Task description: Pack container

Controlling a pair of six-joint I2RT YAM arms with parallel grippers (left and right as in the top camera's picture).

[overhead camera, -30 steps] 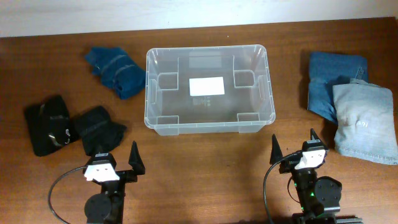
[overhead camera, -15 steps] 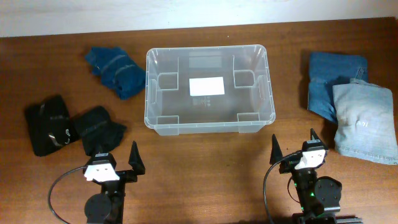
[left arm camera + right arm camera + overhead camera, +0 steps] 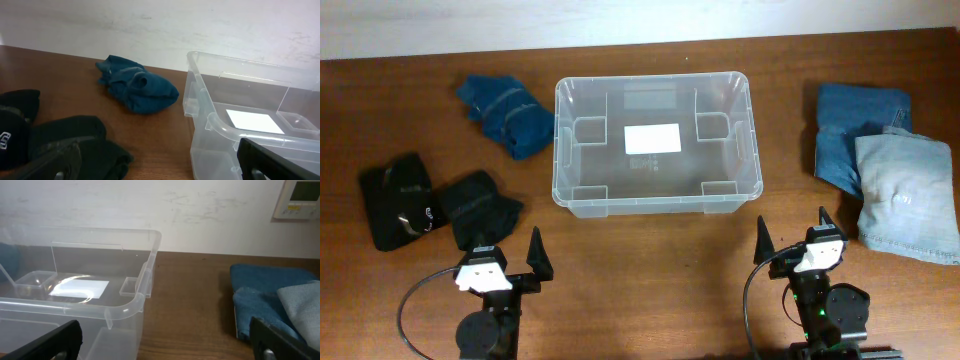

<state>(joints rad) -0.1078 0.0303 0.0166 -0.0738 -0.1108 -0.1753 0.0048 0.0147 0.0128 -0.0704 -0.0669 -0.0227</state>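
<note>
The clear plastic container (image 3: 655,143) stands empty at the table's middle back, a white label on its base; it also shows in the left wrist view (image 3: 250,125) and the right wrist view (image 3: 75,300). A dark blue garment (image 3: 508,115) lies left of it. Two black garments (image 3: 430,205) lie at the far left. Folded jeans, one darker blue (image 3: 855,130) and one lighter blue (image 3: 905,195), lie at the right. My left gripper (image 3: 510,248) and my right gripper (image 3: 790,233) are open and empty near the front edge, apart from everything.
A white wall runs behind the table, with a wall control panel (image 3: 300,197) at the upper right of the right wrist view. Bare wooden tabletop (image 3: 650,260) lies between the container and my grippers.
</note>
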